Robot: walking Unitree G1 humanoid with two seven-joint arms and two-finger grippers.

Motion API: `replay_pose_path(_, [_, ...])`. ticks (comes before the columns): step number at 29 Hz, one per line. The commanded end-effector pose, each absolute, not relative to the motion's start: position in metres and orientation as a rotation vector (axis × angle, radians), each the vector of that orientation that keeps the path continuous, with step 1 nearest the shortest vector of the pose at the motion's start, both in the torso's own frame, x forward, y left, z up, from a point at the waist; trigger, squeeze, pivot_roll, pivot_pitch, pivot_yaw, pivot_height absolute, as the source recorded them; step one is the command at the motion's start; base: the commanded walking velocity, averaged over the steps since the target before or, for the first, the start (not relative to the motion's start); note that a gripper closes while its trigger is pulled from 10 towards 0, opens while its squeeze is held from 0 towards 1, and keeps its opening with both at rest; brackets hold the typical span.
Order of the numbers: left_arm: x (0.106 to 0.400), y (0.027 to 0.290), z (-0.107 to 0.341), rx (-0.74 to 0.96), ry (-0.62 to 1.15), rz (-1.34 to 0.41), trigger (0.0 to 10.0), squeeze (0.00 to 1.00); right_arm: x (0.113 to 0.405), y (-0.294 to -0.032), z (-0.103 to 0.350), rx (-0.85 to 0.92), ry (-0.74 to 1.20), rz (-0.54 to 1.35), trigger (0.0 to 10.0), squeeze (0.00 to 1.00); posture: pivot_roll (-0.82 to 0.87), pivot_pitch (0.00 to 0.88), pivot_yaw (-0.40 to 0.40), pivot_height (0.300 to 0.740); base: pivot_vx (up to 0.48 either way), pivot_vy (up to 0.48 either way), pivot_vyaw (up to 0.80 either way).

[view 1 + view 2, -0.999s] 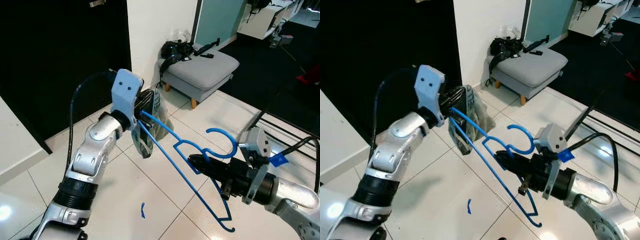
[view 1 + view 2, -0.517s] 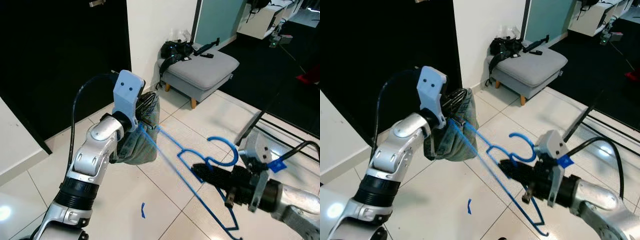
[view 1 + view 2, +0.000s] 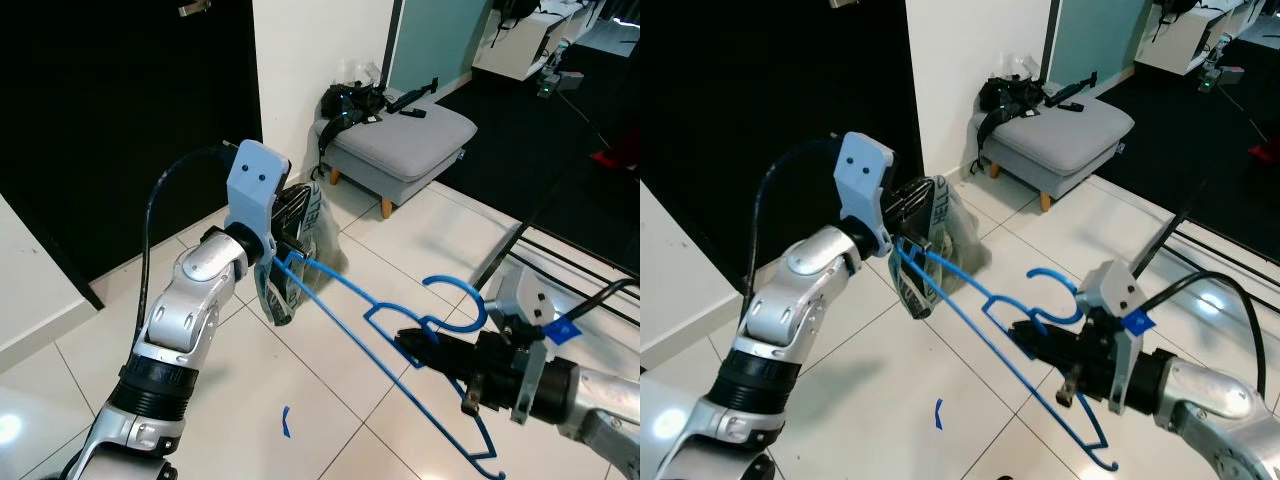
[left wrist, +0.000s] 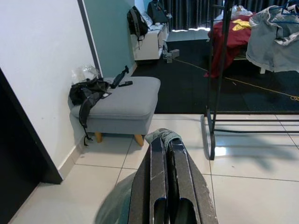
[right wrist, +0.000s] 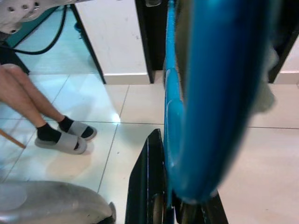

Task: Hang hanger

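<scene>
Left eye view: the right tool (image 3: 420, 348) clamps the blue hanger (image 3: 345, 292) below its hook; the left tool (image 3: 285, 215), closed, pinches a denim garment (image 3: 280, 285) at its far tip.

Wrist views: the hanger looks light and stiff; best held near the hook. No containers.

Blue hanger (image 5: 219, 93): blurred in the right wrist view, cut off at top edge. Person's legs (image 5: 28, 100): cut at the frame's edge above the knee. Garment (image 3: 290, 255): its kind cannot be told; partly hidden behind the left gripper (image 3: 290, 215).
</scene>
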State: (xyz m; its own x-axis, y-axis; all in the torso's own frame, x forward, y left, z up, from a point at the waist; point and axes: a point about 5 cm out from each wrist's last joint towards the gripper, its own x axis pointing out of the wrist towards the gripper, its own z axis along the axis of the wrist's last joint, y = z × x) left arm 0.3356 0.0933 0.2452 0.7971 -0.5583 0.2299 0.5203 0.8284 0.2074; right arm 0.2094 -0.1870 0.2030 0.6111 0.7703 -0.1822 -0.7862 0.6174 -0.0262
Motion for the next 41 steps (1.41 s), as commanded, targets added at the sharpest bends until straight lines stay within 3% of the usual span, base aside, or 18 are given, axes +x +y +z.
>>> replay_pose_path(1, [0.332, 0.090, 0.246, 0.131, -0.293, -0.596, 10.0, 0.00, 0.210, -0.186, 0.201, -0.107, 0.165, 0.890, 10.0, 0.00, -0.02, 0.130, 0.038, 0.740, 0.000, 0.000, 0.00])
replay_pose_path(12, [0.331, 0.091, 0.244, 0.137, -0.287, -0.594, 10.0, 0.00, 0.209, -0.188, 0.202, -0.104, 0.170, 0.890, 10.0, 0.00, -0.02, 0.137, 0.038, 0.740, 0.000, 0.000, 0.00])
replay_pose_path(17, [0.331, 0.090, 0.245, 0.134, -0.286, -0.597, 10.0, 0.00, 0.215, -0.198, 0.203, -0.124, 0.171, 0.794, 10.0, 0.00, -0.02, 0.143, 0.043, 0.740, 0.000, 0.000, 0.00])
replay_pose_path(28, [0.330, 0.086, 0.246, 0.128, -0.285, -0.608, 10.0, 0.00, 0.228, -0.186, 0.204, -0.079, 0.136, 0.755, 10.0, 0.00, -0.02, 0.149, 0.040, 0.740, 0.000, 0.000, 0.00])
replay_pose_path(41, [0.318, 0.057, 0.252, 0.014, -0.286, -0.707, 10.0, 0.00, 0.253, -0.188, 0.198, -0.063, 0.158, 0.575, 10.0, 0.00, -0.02, 0.147, 0.033, 0.740, 0.000, 0.000, 0.00])
